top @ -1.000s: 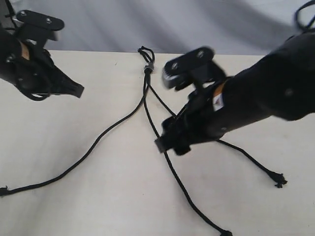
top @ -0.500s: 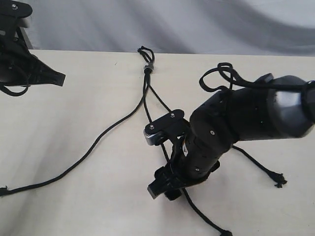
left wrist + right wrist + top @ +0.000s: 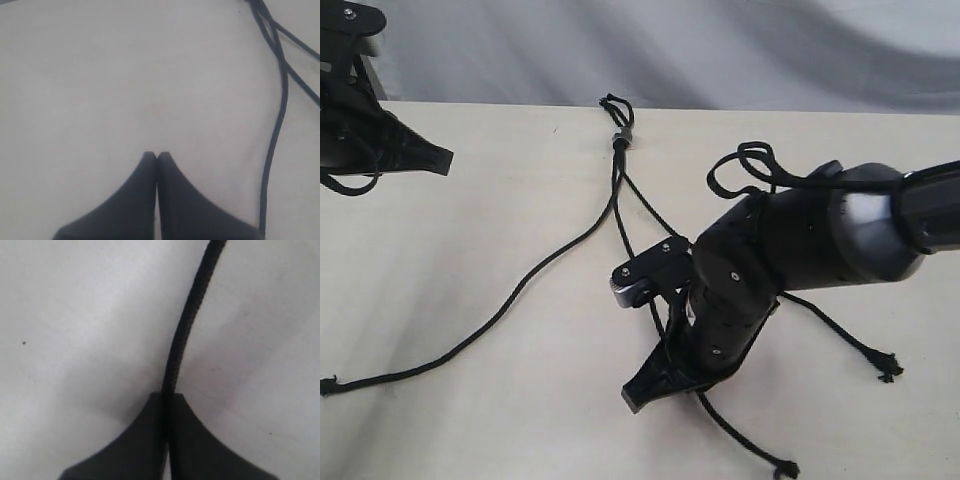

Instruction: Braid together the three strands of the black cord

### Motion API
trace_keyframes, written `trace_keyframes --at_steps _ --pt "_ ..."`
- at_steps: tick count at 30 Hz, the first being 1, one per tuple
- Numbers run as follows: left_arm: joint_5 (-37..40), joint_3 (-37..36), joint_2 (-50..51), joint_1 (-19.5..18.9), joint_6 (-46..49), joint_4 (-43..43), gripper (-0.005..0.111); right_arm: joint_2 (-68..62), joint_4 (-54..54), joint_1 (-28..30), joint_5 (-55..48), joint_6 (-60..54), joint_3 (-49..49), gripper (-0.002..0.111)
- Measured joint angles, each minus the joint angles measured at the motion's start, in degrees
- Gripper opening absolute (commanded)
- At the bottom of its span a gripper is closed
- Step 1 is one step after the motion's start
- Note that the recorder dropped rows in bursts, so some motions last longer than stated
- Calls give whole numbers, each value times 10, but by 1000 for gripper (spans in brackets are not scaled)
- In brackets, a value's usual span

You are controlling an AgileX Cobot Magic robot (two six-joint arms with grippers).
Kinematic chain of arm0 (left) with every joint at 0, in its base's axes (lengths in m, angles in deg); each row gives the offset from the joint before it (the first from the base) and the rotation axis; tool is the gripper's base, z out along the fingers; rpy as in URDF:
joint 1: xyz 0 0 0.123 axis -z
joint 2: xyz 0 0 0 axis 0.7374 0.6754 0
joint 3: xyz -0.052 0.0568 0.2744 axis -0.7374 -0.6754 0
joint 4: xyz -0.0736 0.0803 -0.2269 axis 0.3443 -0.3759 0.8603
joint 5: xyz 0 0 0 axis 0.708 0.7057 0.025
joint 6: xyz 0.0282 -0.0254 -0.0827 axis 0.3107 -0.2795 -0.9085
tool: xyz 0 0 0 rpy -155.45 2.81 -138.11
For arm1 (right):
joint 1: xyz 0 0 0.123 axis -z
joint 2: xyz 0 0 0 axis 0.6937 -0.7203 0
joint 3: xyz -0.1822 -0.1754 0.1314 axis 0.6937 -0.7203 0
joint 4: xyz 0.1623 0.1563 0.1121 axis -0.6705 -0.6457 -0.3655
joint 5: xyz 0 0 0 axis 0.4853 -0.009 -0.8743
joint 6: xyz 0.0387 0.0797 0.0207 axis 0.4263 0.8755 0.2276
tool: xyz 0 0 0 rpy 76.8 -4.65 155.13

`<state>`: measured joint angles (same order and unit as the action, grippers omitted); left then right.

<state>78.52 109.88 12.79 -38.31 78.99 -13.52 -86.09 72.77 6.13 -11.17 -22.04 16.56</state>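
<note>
The black cord (image 3: 620, 140) is knotted near the table's (image 3: 520, 400) far edge, its three strands (image 3: 520, 285) fanning toward the near side. The right gripper (image 3: 642, 388) sits mid-table, jaws clamped tight on the middle strand (image 3: 738, 438). The left gripper (image 3: 438, 160) has its jaws pressed together on nothing and hovers by the left edge, with bare tabletop around it.

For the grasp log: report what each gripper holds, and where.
The right gripper is shut on the middle strand, partway along its length, short of its free tip. The left gripper is shut on nothing.
</note>
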Motion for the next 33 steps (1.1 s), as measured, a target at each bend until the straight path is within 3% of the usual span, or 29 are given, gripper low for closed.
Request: trace_keyframes --at_steps 6,12,20,33 --pt "0 0 0 0 0 0 0 58 114 19 -21 -1 36 0" --pt "0 0 0 0 0 0 0 61 262 101 4 -3 46 0" --pt "0 0 0 0 0 0 0 -11 281 176 43 -3 46 0" --pt "-2 0 0 0 0 0 0 -56 263 165 20 -3 48 0"
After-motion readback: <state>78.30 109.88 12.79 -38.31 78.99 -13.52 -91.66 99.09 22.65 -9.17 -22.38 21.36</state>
